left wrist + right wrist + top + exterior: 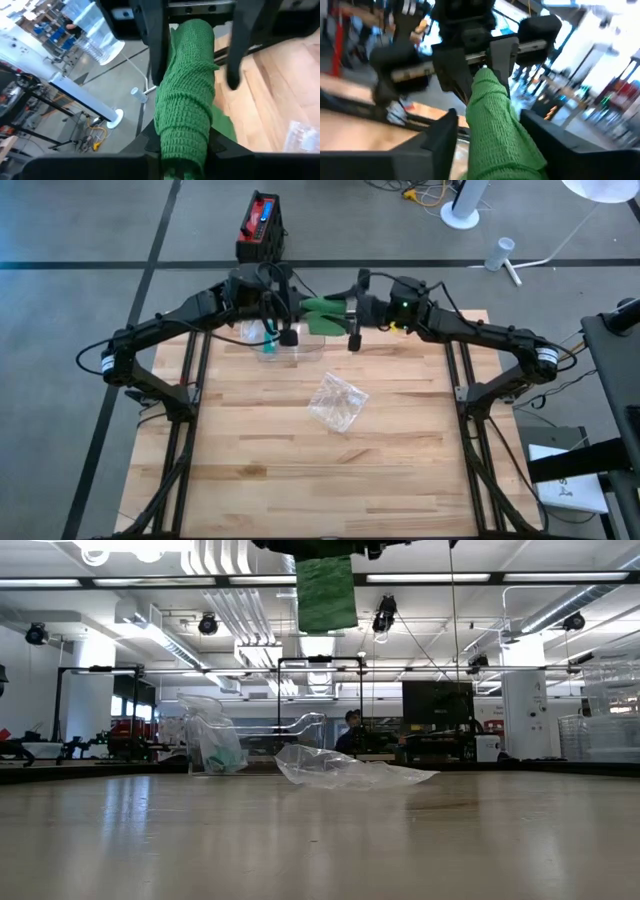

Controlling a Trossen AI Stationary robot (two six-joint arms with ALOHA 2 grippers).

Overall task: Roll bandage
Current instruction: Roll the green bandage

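Bandage hangs above the bench's far edge, pinched by the left tool. The right tool stands wide around it; loosening could unravel or drop it.

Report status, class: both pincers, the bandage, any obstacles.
Left pincer shut on green bandage. Right pincer open around it, midair. Crumpled plastic wrapper lies below, clear.

Two dark six-joint arms of matte black links, black cables looped along each. Left arm ends in a blocky black wrist housing; right arm carries a small green indicator light near its wrist and a pale band at its elbow joint. Fingers are flat, black, elongated plates.
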